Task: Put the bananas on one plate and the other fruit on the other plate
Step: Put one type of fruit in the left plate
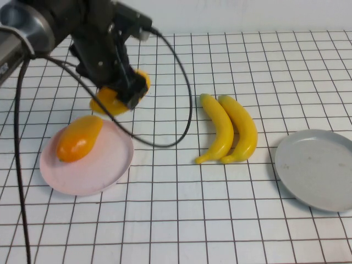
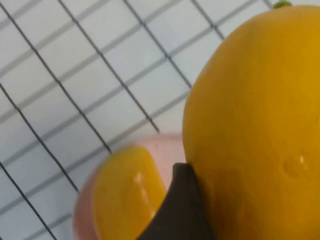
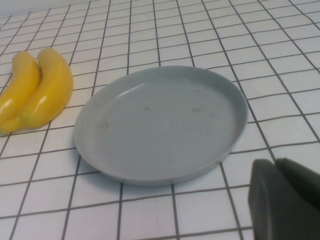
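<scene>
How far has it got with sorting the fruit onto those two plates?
About a quarter done. One mango-like fruit already lies on the pink plate. The left gripper holds the second mango-like fruit above that plate's far edge, not yet set down. Both bananas lie side by side on the table, and the grey-blue plate has nothing on it. The right gripper waits shut near it.

From above on the robot's side we look down over the grid table (image 1: 181,220). Our left wrist camera sits very close over the pink plate (image 2: 167,147), also in the high view (image 1: 104,170). Our right wrist camera faces the grey-blue plate (image 3: 160,125) nearby, shared too (image 1: 319,170).
</scene>
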Controlling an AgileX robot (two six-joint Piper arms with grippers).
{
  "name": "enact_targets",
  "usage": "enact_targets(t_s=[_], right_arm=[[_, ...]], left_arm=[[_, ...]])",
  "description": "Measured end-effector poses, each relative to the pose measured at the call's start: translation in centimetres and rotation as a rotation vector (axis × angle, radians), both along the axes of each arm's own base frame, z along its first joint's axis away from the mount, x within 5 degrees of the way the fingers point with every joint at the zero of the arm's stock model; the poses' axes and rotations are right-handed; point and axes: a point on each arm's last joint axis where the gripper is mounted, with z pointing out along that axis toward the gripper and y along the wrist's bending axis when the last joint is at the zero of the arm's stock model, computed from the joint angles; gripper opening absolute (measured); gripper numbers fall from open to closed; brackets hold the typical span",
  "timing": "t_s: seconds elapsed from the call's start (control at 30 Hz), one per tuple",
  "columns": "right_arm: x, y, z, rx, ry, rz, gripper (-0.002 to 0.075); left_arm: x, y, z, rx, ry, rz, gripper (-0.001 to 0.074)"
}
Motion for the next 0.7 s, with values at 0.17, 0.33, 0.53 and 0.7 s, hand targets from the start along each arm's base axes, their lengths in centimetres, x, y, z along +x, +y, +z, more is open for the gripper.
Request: enact_targets(t_s=[0.17, 0.33, 0.53, 0.7], right_arm=[[0.0, 0.0, 0.0, 0.0, 0.0, 0.0, -0.0017], [0.0, 0.0, 0.0, 0.0, 0.0, 0.0, -0.0016], [0.0, 0.0, 0.0, 0.0, 0.0, 0.0, -0.0016], [0.0, 0.0, 0.0, 0.0, 0.0, 0.0, -0.0016]], left_arm=[[-3.0, 2.9, -6.0, 0.029, 0.219, 0.075, 0.0529], [-4.0, 5.3, -9.4, -0.095, 0.316, 0.133, 0.0529], [-4.0, 6.8, -9.5, -0.175, 0.326, 0.153, 0.0638], [-4.1, 7.2, -8.0, -0.196, 0.277, 0.142, 0.0668]])
